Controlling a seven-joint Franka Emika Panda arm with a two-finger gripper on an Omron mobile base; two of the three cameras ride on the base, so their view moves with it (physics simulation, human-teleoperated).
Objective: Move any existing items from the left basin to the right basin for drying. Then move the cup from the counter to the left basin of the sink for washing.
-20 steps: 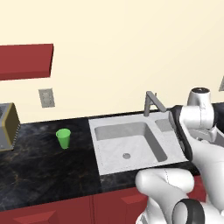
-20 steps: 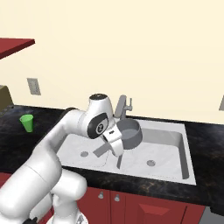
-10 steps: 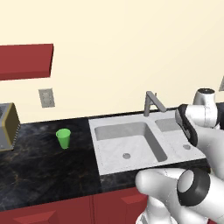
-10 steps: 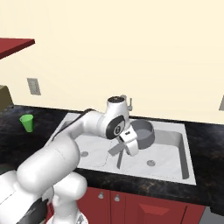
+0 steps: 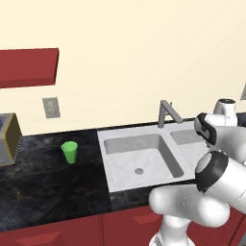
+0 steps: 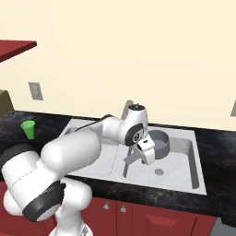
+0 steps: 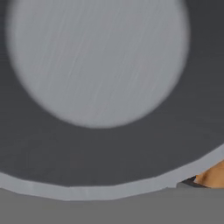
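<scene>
The grey pan (image 6: 158,143) hangs tilted above the right basin (image 6: 186,159), with my gripper (image 6: 147,150) shut on its handle. Up close in the hand view, the pan's inside (image 7: 96,61) takes up nearly everything, so the fingertips are hidden. The left basin (image 5: 144,156) holds nothing, and its round drain (image 5: 139,171) is bare. Left of the sink (image 5: 109,166), the green cup (image 5: 70,152) stands upright on the black counter (image 5: 43,185); the right base view has the cup (image 6: 28,129) at its far left. My arm covers much of the left basin (image 6: 108,161) in that view.
The grey faucet (image 5: 166,114) rises at the middle of the sink's back edge, close behind the held pan. A boxy appliance (image 5: 7,139) sits at the counter's far left. A wall outlet (image 5: 50,107) and a dark red shelf (image 5: 29,67) are above the counter.
The arm has swung right with the pan in the gripper, from over the sink's divider to over the right basin. The cup has stayed put.
</scene>
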